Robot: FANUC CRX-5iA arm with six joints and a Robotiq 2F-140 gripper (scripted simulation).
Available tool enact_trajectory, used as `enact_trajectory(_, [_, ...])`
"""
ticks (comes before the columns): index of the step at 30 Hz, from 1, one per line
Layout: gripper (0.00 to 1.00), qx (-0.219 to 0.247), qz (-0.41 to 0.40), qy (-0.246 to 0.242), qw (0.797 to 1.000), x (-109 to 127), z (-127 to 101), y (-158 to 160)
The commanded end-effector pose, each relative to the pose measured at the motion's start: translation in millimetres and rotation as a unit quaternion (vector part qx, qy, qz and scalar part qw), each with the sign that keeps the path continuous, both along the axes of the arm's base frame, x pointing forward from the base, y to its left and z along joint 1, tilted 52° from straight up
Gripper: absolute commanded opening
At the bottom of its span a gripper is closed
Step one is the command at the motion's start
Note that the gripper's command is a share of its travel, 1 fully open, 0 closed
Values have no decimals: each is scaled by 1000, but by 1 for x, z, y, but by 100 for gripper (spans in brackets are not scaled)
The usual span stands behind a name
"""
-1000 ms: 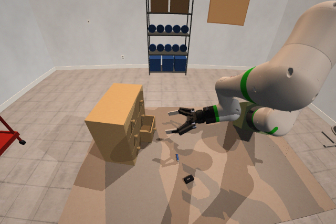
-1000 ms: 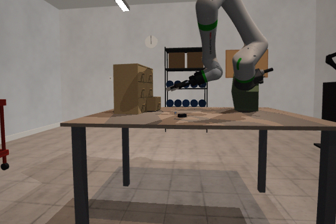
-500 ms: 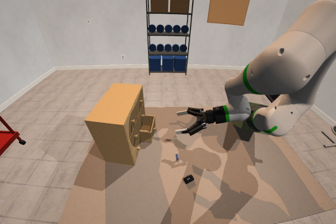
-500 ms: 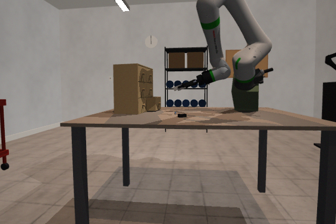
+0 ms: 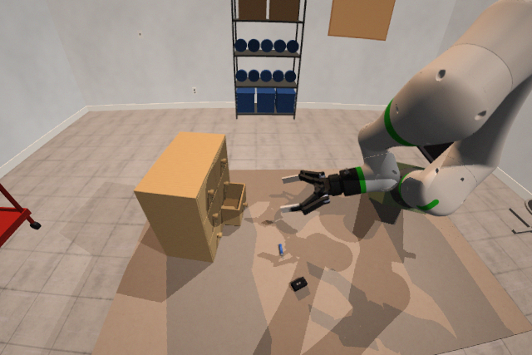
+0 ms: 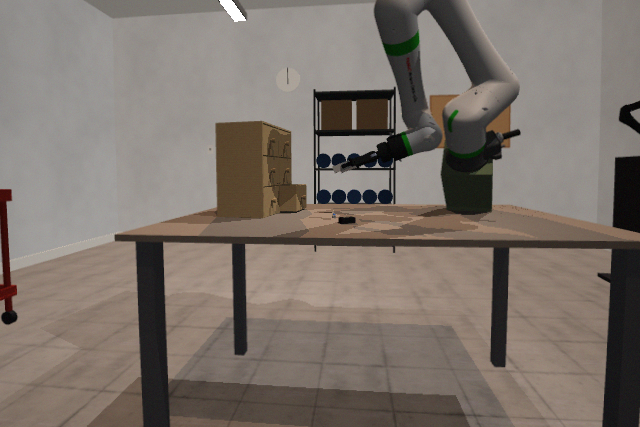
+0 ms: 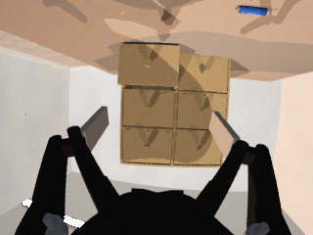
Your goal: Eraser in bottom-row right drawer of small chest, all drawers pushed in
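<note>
- My rounded, pale grey-white six-joint arm has smooth casings with dark round recesses.
- Bright green bands circle its joints; red and dark lettering marks one link.
- At my end, the black jointed two-finger gripper carries flat, pale grey fingertip plates.

One chest, six drawers, one table.
</note>
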State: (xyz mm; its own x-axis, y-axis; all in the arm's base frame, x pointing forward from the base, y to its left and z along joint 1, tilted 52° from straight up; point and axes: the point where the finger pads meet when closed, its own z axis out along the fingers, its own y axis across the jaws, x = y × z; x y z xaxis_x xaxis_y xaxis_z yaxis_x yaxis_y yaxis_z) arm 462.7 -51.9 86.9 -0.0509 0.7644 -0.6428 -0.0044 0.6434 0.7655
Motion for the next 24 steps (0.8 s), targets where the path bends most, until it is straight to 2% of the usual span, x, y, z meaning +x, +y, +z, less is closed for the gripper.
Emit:
enact_trajectory(1, [100,0,1,1,1000,0,0,0])
enact_trajectory(11, [100,0,11,8,1000,0,1,0])
enact_trajectory(24, [100,0,52,43,998,-1,3,-3])
